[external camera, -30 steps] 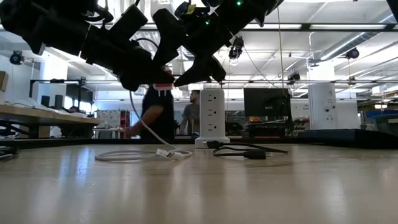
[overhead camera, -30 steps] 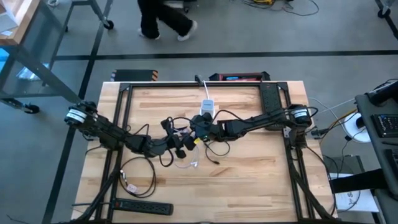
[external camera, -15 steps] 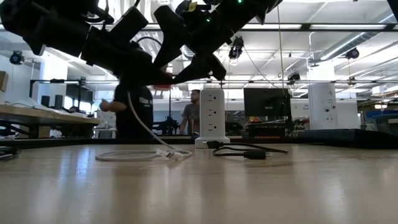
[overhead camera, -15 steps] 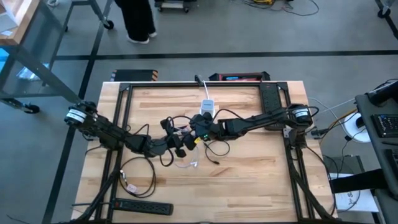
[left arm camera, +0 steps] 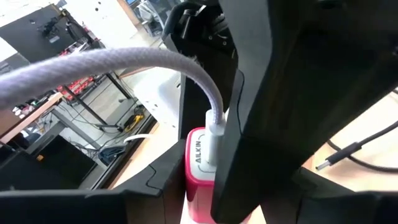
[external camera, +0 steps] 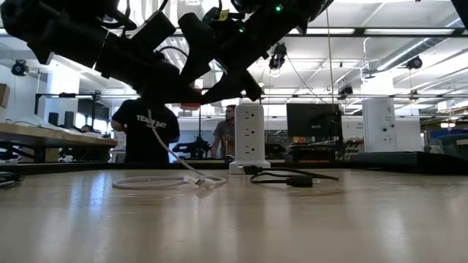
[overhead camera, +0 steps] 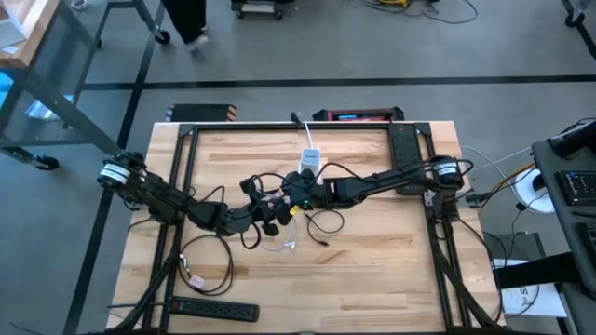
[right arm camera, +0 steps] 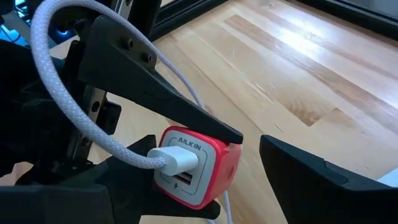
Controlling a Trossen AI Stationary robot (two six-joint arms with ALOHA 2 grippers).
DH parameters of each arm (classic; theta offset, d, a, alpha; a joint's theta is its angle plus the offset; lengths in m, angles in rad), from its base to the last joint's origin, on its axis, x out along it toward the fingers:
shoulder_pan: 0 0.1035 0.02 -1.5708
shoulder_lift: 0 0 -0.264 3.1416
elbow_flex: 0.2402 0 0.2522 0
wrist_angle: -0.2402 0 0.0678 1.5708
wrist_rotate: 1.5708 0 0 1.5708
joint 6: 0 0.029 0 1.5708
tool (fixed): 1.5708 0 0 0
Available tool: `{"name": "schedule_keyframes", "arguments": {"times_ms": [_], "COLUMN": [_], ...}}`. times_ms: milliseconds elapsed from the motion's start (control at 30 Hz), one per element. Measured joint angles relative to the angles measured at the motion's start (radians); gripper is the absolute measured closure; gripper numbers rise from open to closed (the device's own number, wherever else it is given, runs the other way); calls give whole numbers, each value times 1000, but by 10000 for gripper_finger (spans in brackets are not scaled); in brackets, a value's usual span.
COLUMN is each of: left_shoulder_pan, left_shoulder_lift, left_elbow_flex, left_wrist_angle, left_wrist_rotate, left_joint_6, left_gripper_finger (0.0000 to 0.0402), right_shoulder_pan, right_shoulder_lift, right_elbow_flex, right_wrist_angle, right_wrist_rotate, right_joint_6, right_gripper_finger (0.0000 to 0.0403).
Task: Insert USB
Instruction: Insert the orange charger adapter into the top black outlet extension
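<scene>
Right wrist view: I see the left gripper (right arm camera: 205, 146) clamping the red charger (right arm camera: 196, 165) above the surface (right arm camera: 323, 68), white cable (right arm camera: 74, 118) plugged in. Right gripper (overhead camera: 296, 198) is beside it, fingers apart, holding nothing.

I see a wooden table (overhead camera: 372, 270); a white power tower (overhead camera: 310, 158), loose cables (overhead camera: 207, 265) and black power strip (overhead camera: 214, 308) lie on it.
</scene>
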Motion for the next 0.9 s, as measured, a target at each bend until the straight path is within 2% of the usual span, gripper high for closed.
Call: {"name": "schedule_keyframes", "arguments": {"times_ms": [200,367,500,900], "left_shoulder_pan": [1,3,1,-2], "left_shoulder_lift": [0,0,0,-5], "left_elbow_flex": [1,2,2,6], "left_wrist_angle": [-5,-9,-17,-65], "left_wrist_rotate": [-4,-13,-26,-44], "left_joint_6": [0,0,1,2], "left_gripper_finger": [267,246,230,261], "right_shoulder_pan": [-5,-13,-19,-22], "right_shoulder_lift": [0,0,0,-7], "right_elbow_flex": [0,0,-3,-6], "right_wrist_angle": [3,-2,-31,-53], "right_wrist_rotate": [-6,-18,14,-1], "right_joint_6": [10,-7,-32,-61], "right_gripper_finger": [163,226,281,281]}}
